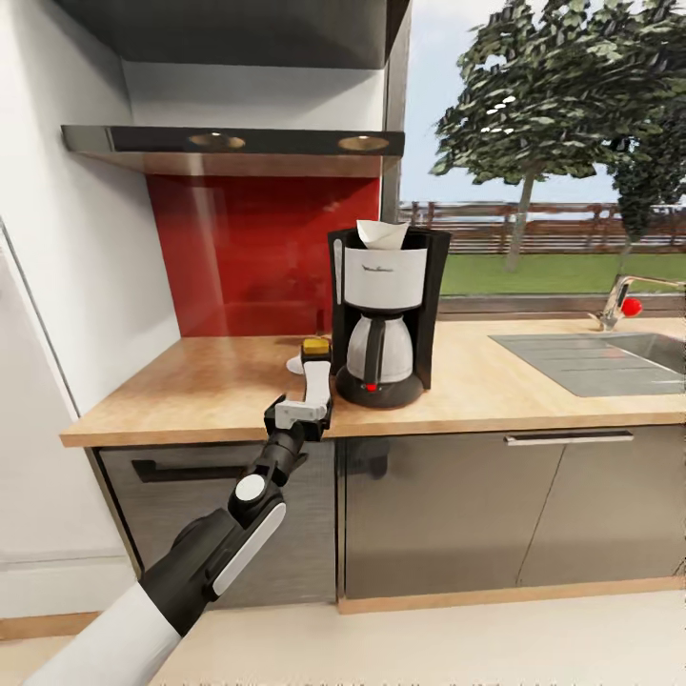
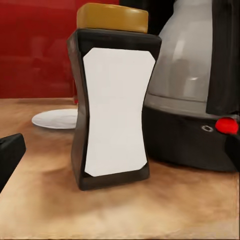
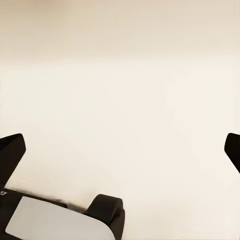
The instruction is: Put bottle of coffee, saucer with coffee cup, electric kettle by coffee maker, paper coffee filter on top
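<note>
Black coffee bottle (image 2: 112,100) beside, perhaps touching, coffee maker (image 1: 385,314)

I am seeing a sink (image 1: 610,367) with a tap (image 1: 624,297) sitting at right, a hood (image 1: 233,145) hanging over the red backsplash (image 1: 257,252), and cabinets (image 1: 495,514) standing below.

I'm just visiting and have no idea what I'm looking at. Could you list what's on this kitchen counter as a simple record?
coffee maker: upright on the countertop
paper filter: on top of the coffee maker
coffee bottle: upright on the counter beside the coffee maker, yellow lid
saucer: on the counter behind the bottle
left end effector: open, fingers either side of the bottle, not touching it
right end effector: open, holding nothing
</note>
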Controlling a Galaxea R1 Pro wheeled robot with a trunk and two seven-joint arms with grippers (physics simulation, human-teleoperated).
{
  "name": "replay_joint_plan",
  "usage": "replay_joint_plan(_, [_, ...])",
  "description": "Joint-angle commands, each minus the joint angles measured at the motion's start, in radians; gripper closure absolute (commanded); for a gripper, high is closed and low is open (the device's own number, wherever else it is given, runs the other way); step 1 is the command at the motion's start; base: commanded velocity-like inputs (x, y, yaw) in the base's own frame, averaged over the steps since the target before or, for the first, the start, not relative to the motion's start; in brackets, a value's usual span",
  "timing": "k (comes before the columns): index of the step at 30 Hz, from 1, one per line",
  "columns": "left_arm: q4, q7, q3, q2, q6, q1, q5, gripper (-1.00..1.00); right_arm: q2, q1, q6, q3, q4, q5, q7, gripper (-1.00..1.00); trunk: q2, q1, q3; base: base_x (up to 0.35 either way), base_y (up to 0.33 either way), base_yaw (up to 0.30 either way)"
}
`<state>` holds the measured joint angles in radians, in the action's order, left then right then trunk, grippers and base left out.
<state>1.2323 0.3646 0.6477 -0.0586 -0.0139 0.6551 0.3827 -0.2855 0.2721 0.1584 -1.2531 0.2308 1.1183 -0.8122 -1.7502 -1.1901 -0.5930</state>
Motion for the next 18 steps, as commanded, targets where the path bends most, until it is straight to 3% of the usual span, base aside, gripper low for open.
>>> replay_joint_plan(1, [0.001, 0.007, 0.004, -0.001, -0.001, 0.001, 0.008, -1.00, 0.000, 0.001, 0.006, -0.008, 0.001, 0.011, -0.003, -1.00, -0.001, 0.000, -0.001, -0.230, 0.000, 0.000])
replay_joint_plan(13, [0.004, 0.004, 0.017, -0.001, -0.003, 0.001, 0.009, -1.00, 0.000, 0.001, 0.006, -0.008, 0.001, 0.011, -0.004, -1.00, -0.001, 0.000, -0.001, -0.189, 0.000, 0.000])
replay_joint_plan(18, [0.004, 0.002, 0.018, -0.001, -0.003, 0.001, 0.009, -1.00, 0.000, 0.001, 0.006, -0.008, 0.001, 0.011, -0.004, -1.00, -0.001, 0.000, -0.001, -0.056, 0.000, 0.000])
